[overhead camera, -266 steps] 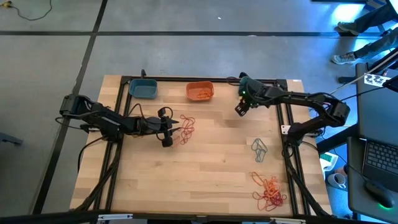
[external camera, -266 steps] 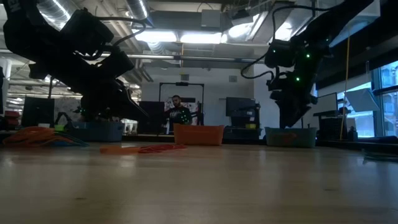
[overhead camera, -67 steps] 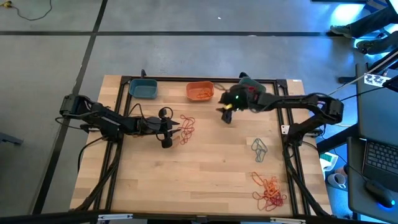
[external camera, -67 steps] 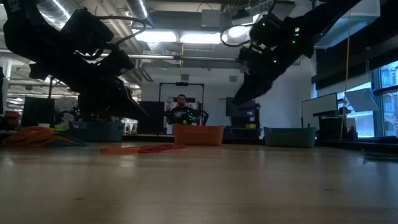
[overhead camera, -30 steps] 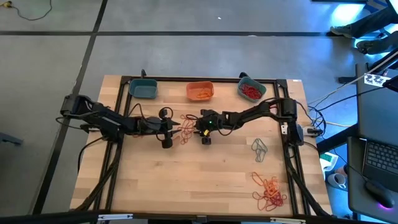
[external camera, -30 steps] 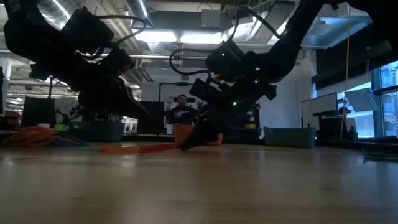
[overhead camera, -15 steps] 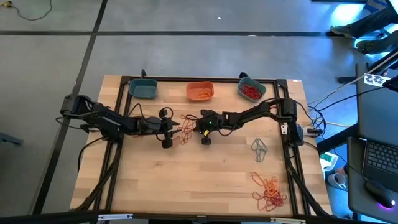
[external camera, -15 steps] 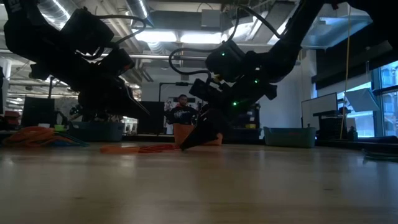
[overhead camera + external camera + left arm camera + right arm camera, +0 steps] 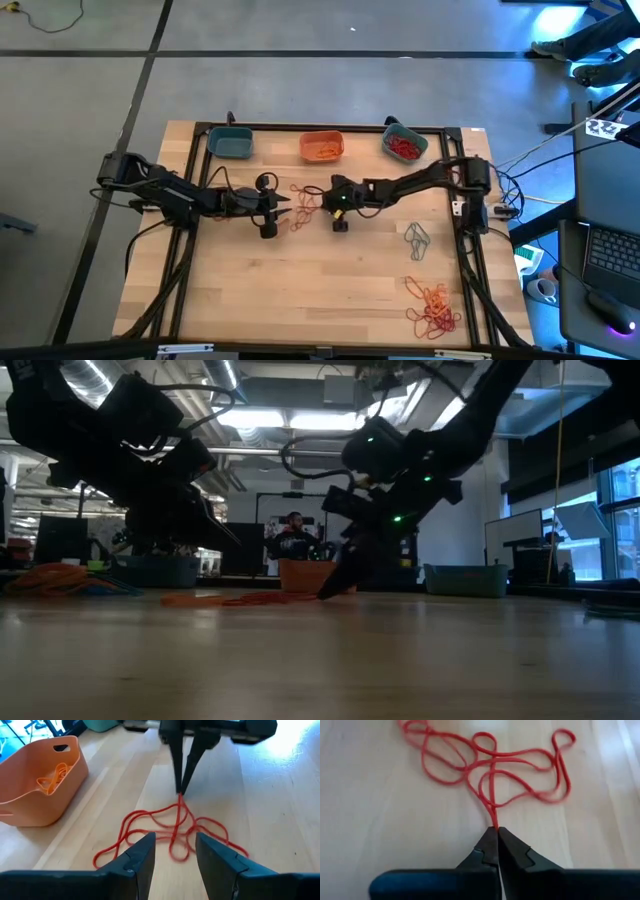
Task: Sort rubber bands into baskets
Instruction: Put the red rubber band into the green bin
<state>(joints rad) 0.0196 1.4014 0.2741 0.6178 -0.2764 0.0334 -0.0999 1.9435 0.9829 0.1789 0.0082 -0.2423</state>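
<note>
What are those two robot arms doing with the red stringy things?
The right hand has pinched shut on the red rubber bands lying mid-table. The left hand waits open beside the same bunch. Three baskets sit along the far edge: an orange basket with orange bands, a teal basket with red ones, and another teal basket.

Pale smooth wood table (image 9: 330, 280), glossy plastic orange basket (image 9: 42, 780), matt red rubber bands (image 9: 490, 765)
</note>
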